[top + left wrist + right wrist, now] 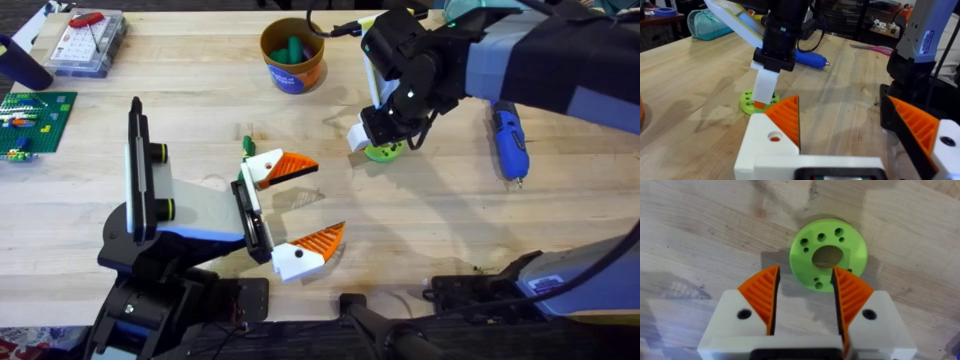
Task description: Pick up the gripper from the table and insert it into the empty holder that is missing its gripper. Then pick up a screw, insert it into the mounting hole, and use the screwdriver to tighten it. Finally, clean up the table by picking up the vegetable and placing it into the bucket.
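A green round disc (829, 255) with several small holes and a centre hole lies flat on the table (200, 90). My right gripper (805, 280) stands open just over the disc (386, 151), one orange pad by the centre hole and the other outside the rim. My left gripper (328, 197) is open and holds nothing, left of the disc (758, 101). The blue screwdriver (508, 140) lies on the table to the right. The orange bucket (292, 60) stands at the back with green pieces inside. The holder and the screw are out of view.
A clear parts box (85, 42) with a red-handled tool on it sits at the back left. A green brick baseplate (30, 120) lies at the left edge. A small green bit (247, 145) is beside my left gripper's upper finger.
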You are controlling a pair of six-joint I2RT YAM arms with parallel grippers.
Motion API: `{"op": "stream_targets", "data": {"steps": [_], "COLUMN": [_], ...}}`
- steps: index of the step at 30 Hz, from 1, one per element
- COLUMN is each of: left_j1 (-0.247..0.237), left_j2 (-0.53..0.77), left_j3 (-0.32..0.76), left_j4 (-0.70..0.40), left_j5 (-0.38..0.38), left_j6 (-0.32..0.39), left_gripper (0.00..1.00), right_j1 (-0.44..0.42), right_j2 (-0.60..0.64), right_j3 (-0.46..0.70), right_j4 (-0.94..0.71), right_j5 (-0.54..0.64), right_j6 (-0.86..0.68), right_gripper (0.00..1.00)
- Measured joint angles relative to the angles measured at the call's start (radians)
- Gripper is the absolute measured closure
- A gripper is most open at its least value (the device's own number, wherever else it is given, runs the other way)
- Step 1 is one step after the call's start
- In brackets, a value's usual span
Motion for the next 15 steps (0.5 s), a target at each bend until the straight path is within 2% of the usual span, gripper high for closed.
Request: {"op": "stream_targets", "data": {"steps": [10,15], "left_j1": [0.000,0.000], "left_j2": [0.000,0.000], "left_j3": [0.000,0.000], "left_j4": [-0.010,-0.010], "left_j5": [0.000,0.000], "left_j6": [0.000,0.000], "left_gripper": [0.010,0.010], "right_j1": [0.000,0.000], "right_j2": [0.000,-0.001], "right_j3": [0.002,0.039], "right_j4": [-0.006,-0.085], "right_j5": [0.000,0.014], "right_j6": [0.000,-0.012], "right_gripper": [0.402,0.402]}}
